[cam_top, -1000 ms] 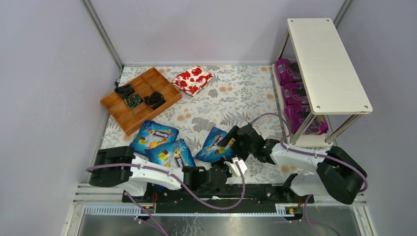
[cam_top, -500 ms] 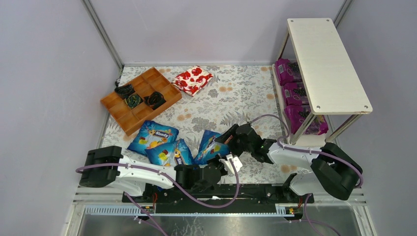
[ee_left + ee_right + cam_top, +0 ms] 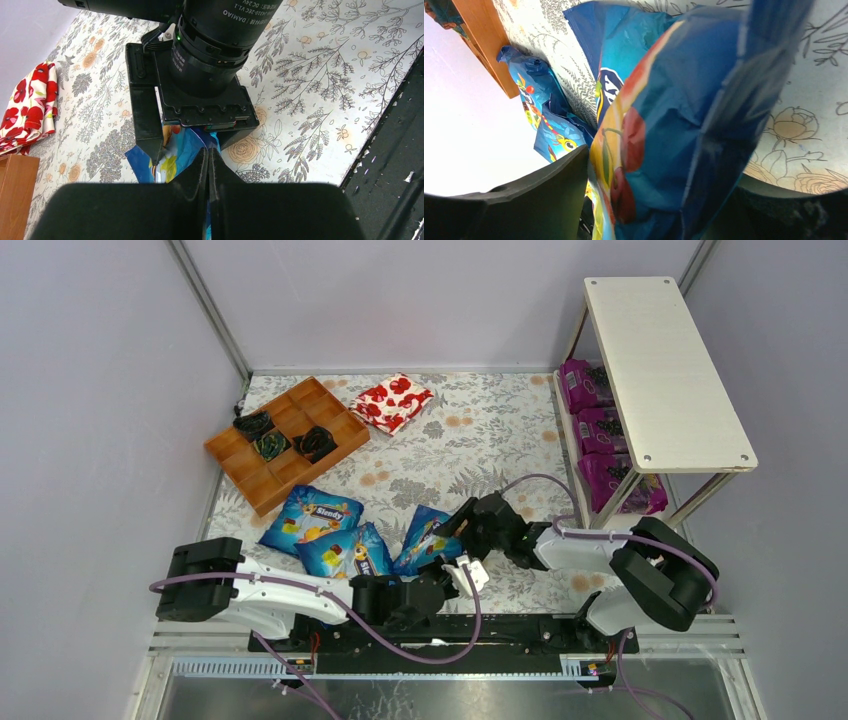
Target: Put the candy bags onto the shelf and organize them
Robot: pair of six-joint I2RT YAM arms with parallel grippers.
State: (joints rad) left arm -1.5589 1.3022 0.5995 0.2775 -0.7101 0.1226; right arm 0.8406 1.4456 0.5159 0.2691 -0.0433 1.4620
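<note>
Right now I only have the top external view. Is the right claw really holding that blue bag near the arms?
Observer: Not yet. In the right wrist view the blue candy bag sits between the closing fingers of the right claw.
Operator: And the left claw, open or shut?
Observer: Shut. The left wrist view shows the left claw with its fingers closed.
Operator: Is it touching the bag?
Observer: Its tips point at that same bag, but I cannot tell whether they touch it.
</note>
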